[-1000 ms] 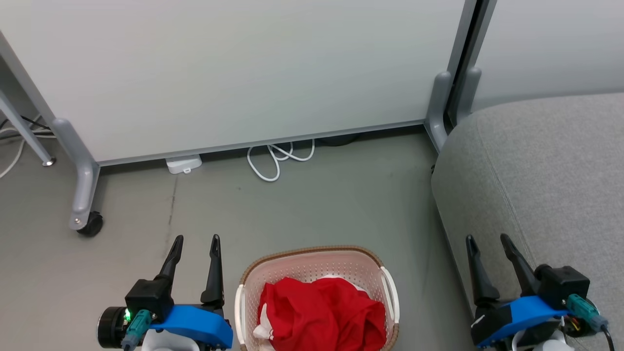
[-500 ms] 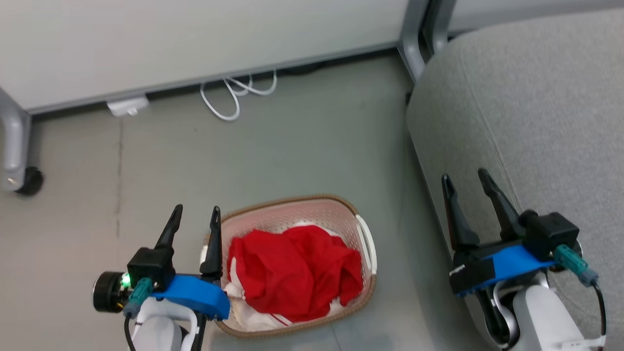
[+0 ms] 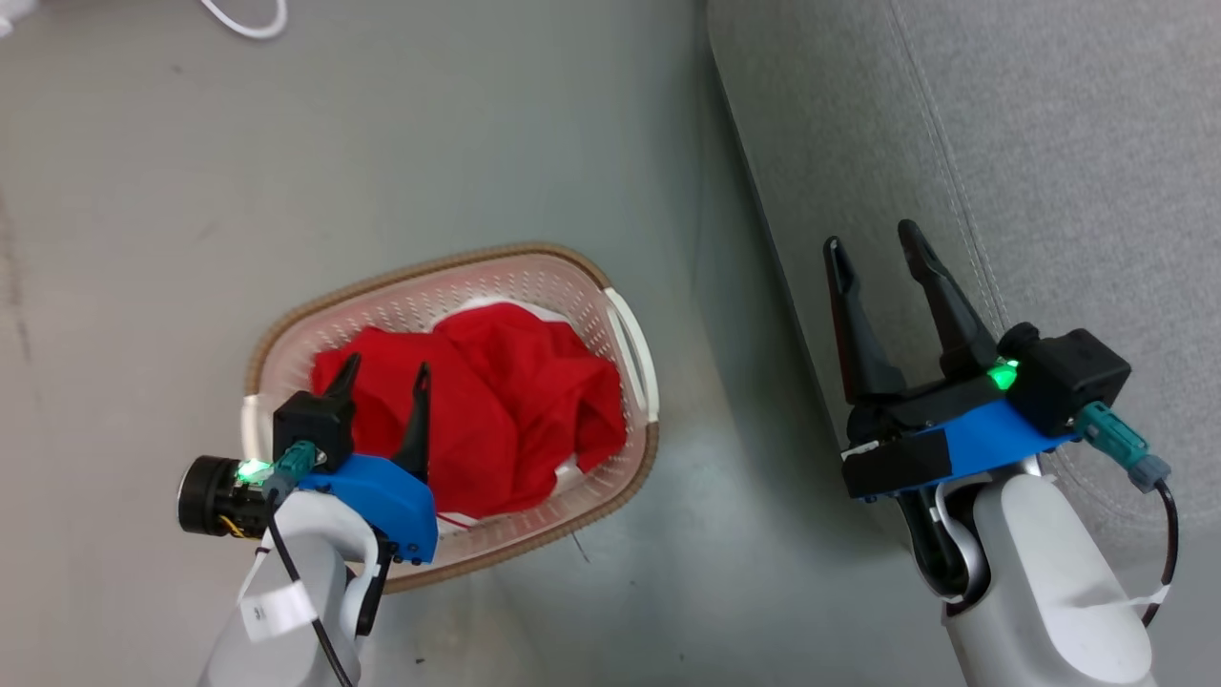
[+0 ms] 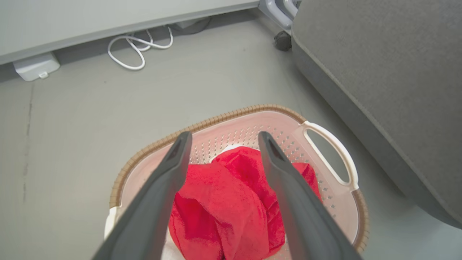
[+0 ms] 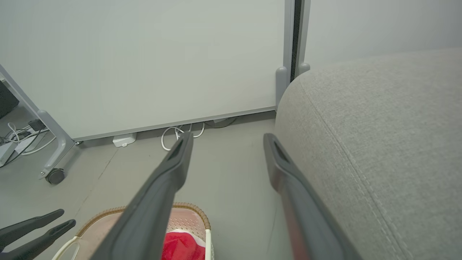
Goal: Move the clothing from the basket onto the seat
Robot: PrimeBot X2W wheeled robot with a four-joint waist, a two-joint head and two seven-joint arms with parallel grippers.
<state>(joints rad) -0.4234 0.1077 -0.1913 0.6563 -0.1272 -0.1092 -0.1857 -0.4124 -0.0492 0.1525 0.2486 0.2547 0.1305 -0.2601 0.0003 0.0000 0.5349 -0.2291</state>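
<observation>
Bright red soft fabric clothing (image 3: pixel 506 410) with slivers of white, crumpled inside the pale pink perforated plastic basket (image 3: pixel 429 272) with brown woven-look rim, on the grey floor (image 3: pixel 429 143). Over the heap, left end effector (image 3: pixel 387 364), fingers spread wide, nothing gripped; contact with the fabric impossible to tell. Near the basket, large grey upholstered seat (image 3: pixel 1049 143) with seam line; above its edge, right end effector (image 3: pixel 870 235), likewise spread wide. From the left wrist view, basket's white side handle (image 4: pixel 332 155) facing the seat. From the right wrist view, white partition panel (image 5: pixel 144 54), castor wheel (image 5: pixel 54 176), looped white cable (image 5: pixel 177 134).
</observation>
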